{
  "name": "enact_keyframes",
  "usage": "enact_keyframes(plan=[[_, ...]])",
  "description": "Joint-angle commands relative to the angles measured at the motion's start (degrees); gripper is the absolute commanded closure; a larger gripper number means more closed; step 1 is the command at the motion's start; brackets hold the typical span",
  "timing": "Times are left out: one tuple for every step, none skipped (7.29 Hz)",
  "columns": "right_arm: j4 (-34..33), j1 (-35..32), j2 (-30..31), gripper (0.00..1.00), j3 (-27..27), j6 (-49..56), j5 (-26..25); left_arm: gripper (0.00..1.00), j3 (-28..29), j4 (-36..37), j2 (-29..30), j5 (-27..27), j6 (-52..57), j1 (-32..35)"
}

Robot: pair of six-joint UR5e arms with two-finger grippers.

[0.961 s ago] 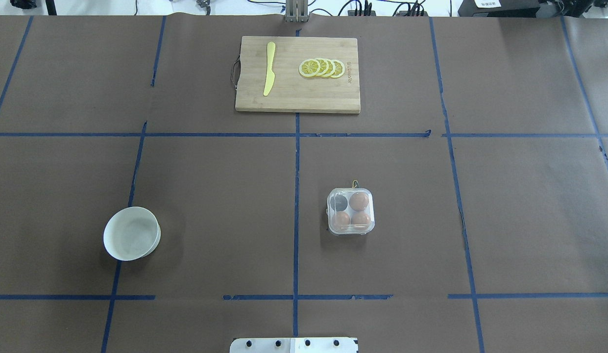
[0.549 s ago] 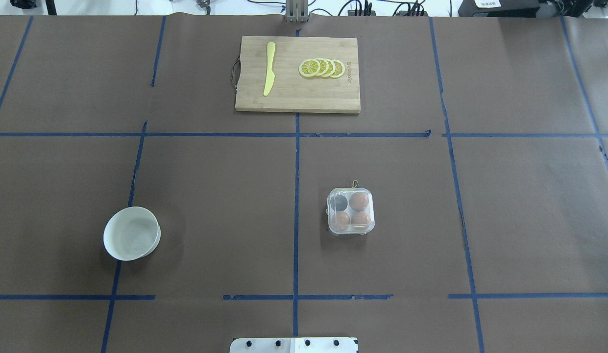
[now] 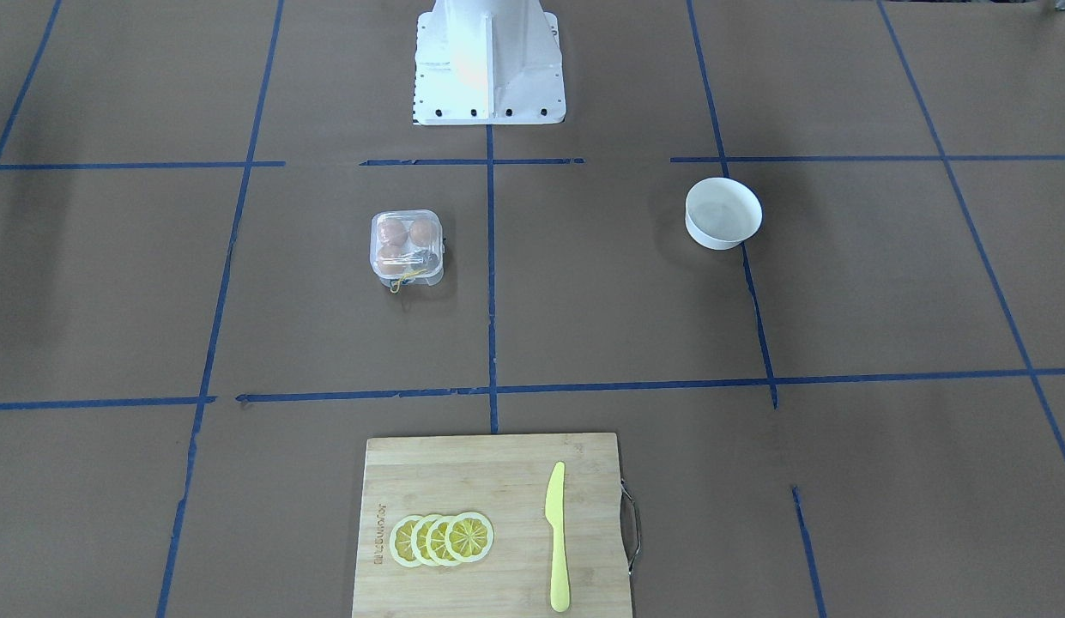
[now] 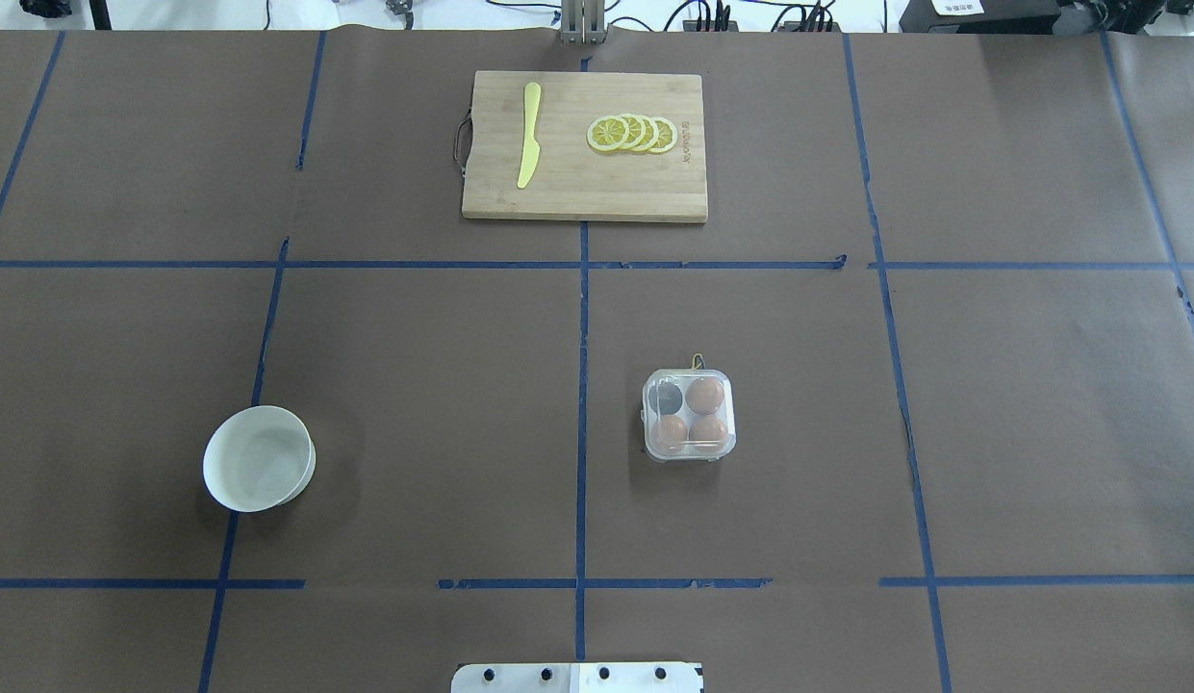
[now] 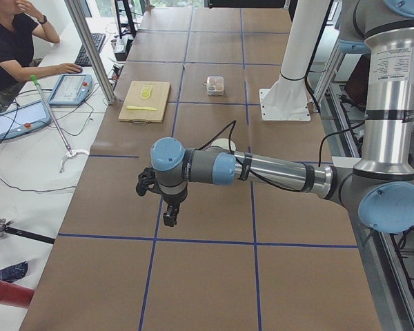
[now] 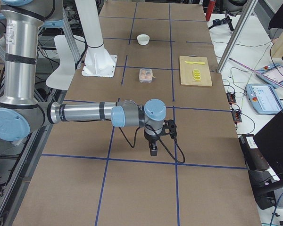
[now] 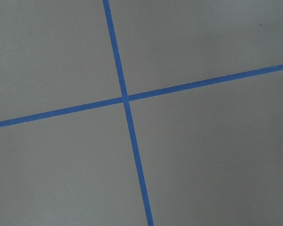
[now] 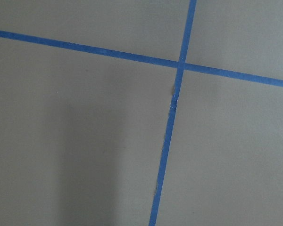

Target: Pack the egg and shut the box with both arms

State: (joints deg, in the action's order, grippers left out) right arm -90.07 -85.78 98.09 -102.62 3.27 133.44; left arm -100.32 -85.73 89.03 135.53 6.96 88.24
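The clear box (image 4: 689, 415) stands right of the table's middle, its lid down over the cups. Three orange-brown eggs show through it (image 4: 704, 394) (image 4: 670, 433) (image 4: 709, 432); the far-left cup (image 4: 665, 396) looks dark and empty. A yellow string (image 3: 408, 279) hangs at its far side. Both arms are far from the box, out at the table's ends. My left gripper (image 5: 167, 207) shows only in the exterior left view and my right gripper (image 6: 153, 146) only in the exterior right view; I cannot tell if they are open or shut. Both wrist views show only brown table and blue tape.
A white bowl (image 4: 259, 471) stands on the left side. A wooden cutting board (image 4: 585, 197) at the far middle holds a yellow knife (image 4: 528, 135) and lemon slices (image 4: 632, 133). The white pedestal (image 3: 487, 60) stands at the near edge. An operator (image 5: 10, 48) sits beyond the far side.
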Motion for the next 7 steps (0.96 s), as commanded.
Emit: enact_keyframes(plan=[[0.07,0.08,0.08,0.0,-0.3,0.06,0.06,0.0,0.04,0.12,0.0,-0.09,0.07,0.0],[0.07,0.08,0.17,0.0,-0.3,-0.02,0.06,0.0,0.39,0.12,0.0,-0.09,0.07,0.0],[0.07,0.08,0.26,0.0,-0.3,-0.02,0.06,0.0,0.57,0.12,0.09,-0.09,0.07,0.0],[0.07,0.08,0.26,0.0,-0.3,-0.02,0.06,0.0,0.39,0.12,0.09,0.0,0.07,0.0],[0.07,0.08,0.26,0.0,-0.3,-0.02,0.06,0.0,0.3,0.12,0.09,0.09,0.07,0.0],[0.07,0.08,0.17,0.0,-0.3,-0.02,0.06,0.0,0.04,0.12,0.09,0.35,0.16,0.0],[0.07,0.08,0.17,0.0,-0.3,0.06,0.24,0.0,-0.05,0.12,0.61,0.35,0.16,0.0]])
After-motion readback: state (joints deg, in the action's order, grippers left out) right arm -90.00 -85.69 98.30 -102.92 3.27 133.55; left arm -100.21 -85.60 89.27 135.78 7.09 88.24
